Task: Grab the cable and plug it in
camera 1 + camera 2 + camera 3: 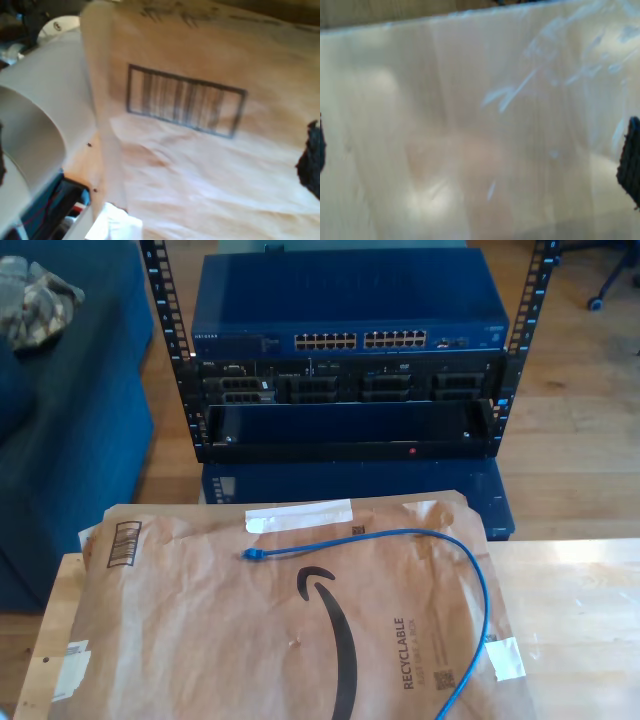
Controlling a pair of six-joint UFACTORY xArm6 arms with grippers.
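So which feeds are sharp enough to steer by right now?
The exterior view is sharp: the blue cable on the brown paper mailer is crisp. The first wrist view is soft, the barcode smeared. The second wrist view is blurred and washed out by glare, with only pale streaks readable.

a light wooden desk [580, 590] carries a brown paper sheet [250, 640] over its exterior view's left and middle; the right is bare.

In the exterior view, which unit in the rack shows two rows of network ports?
The top blue switch: port rows line its front. The black units beneath show bays and vents instead.
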